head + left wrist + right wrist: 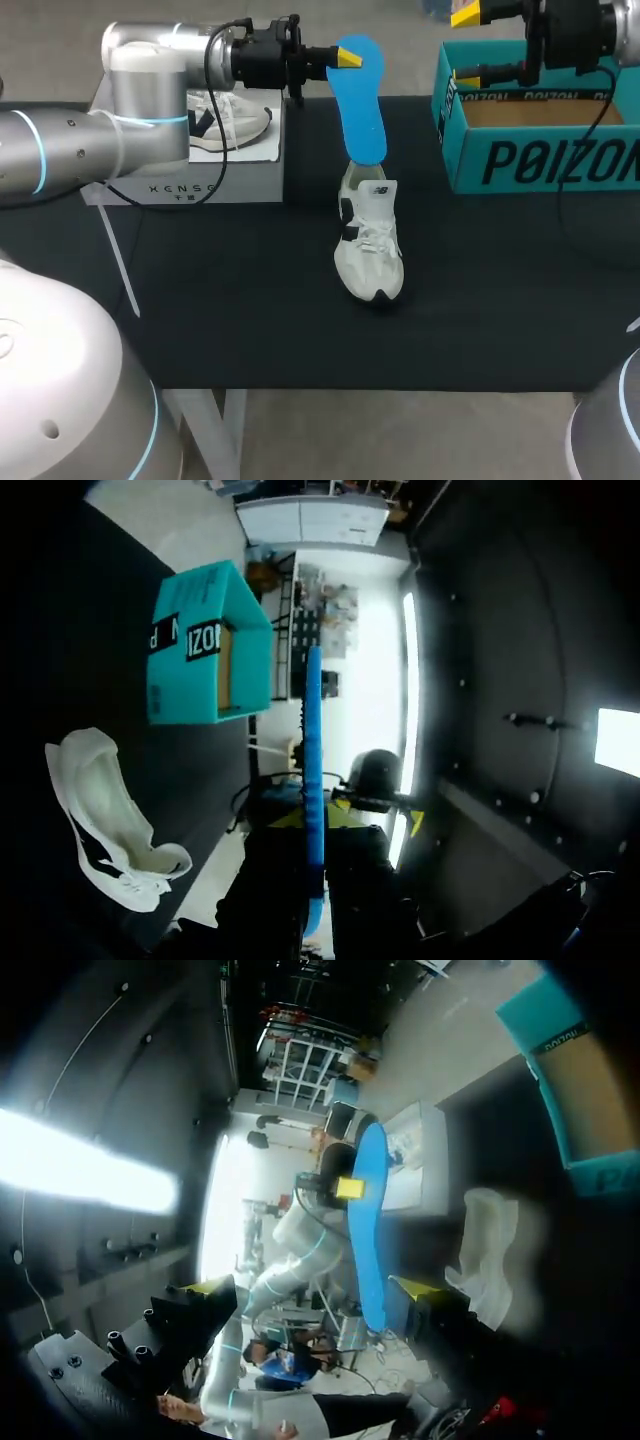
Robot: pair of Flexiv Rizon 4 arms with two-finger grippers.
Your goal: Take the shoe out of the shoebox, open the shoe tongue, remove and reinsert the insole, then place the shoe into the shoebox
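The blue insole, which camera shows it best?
The head view: the blue insole shows its whole flat face, pinched at one end by the left claw. The left wrist view sees the insole only edge-on; the right wrist view shows the insole too, but farther off.

L arm (120,130) silver-grey tube links, white cap at elbow, cyan light ring (40,150), black wrist block (265,55) behind L gripper (348,58), looped black cable (212,70) behind that, yellow tips, R gripper (466,45) opposite L gripper, black body, yellow tips, thin black cable (598,110), white domed base (60,400) w/ small holes
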